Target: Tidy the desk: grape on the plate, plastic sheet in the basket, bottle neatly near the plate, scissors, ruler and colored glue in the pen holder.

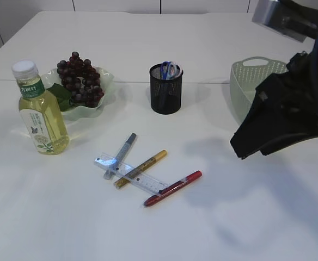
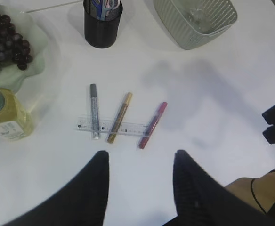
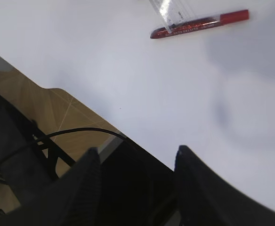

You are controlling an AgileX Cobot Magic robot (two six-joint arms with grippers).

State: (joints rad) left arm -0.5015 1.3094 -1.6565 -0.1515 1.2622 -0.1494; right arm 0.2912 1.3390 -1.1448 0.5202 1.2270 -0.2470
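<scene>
Near the middle of the white tabletop (image 1: pixel 213 217), a clear plastic ruler (image 2: pixel 113 127) lies on top of three glue pens. Both the left gripper (image 2: pixel 140 162) and right gripper (image 3: pixel 136 157) hover spread, empty. I'd lift the red glue pen (image 2: pixel 152 125) first, gripping mid-barrel.

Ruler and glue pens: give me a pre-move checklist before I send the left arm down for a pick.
1. Left gripper open, fingers empty: ok.
2. Right gripper open, clear of the pens: ok.
3. Ruler free to lift: ok; silver pen, gold pen and red pen all lie under it.
4. Pen holder upright, with room: ok, though scissors already stand inside.
5. Grapes on plate, bottle upright beside it: ok.
6. Plastic sheet inside basket: ok.
</scene>
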